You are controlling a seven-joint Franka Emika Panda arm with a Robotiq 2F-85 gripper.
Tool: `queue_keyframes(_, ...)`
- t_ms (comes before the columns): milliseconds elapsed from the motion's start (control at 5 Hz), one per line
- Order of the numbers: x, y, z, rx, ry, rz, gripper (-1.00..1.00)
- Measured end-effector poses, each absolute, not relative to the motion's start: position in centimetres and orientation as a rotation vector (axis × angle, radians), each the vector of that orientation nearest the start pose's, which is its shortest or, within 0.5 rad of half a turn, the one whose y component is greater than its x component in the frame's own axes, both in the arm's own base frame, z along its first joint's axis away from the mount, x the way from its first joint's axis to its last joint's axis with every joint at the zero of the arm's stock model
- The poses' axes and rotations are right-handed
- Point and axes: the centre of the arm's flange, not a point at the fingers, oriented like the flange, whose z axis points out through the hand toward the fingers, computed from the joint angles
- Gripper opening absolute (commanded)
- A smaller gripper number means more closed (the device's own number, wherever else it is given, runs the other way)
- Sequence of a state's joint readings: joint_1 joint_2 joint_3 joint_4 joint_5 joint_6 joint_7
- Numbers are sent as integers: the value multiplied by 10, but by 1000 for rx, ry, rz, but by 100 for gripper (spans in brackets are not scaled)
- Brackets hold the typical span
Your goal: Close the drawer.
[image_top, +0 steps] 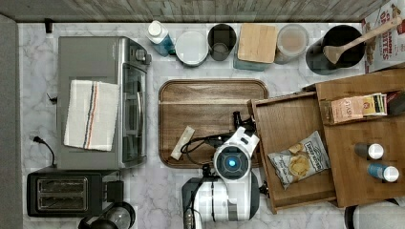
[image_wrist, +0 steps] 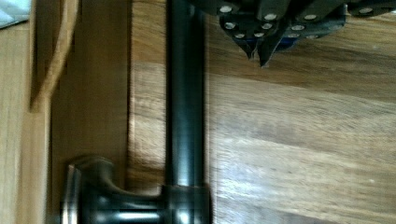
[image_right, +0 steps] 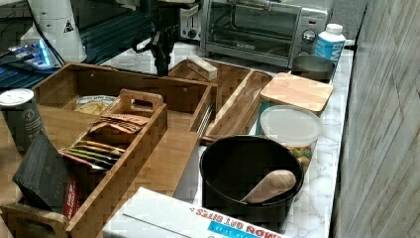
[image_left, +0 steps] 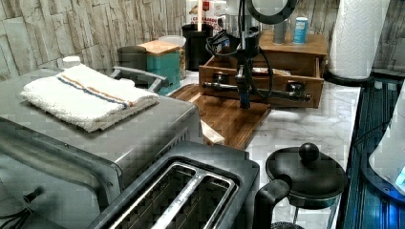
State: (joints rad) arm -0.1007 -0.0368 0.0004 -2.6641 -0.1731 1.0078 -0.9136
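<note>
- The gripper [image_wrist: 259,56] is hanging just in front of the drawer's dark bar handle [image_wrist: 184,93], over the serving tray [image_top: 191,95]; its fingertips are sitting pressed together with nothing pinched between them.
- The drawer [image_top: 286,119] is standing pulled well out of the cabinet [image_top: 367,138], with a chip bag [image_top: 300,160] lying in it, and its front is reaching over the tray's near edge in the top view.
- The closed fingertips are offering only a narrow contact, so I judge they are risking a slip above or below the round bar, which would leave the drawer unmoved.
- The gripper is facing one part of the handle's length rather than its middle, so an off-centre push is threatening to skew the drawer and jam it on its runners.
- The cables [image_left: 260,67] are dangling close to the handle in the left view and are risking a snag.
</note>
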Motion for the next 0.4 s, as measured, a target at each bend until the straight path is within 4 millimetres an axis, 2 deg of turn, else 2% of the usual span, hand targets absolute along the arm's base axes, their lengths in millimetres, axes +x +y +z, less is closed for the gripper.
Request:
queue_keyframes(200,411,-57,243,-3204,-274,113,-100)
queue_keyframes(400,413,-69,248,-3233,-346,126,-100)
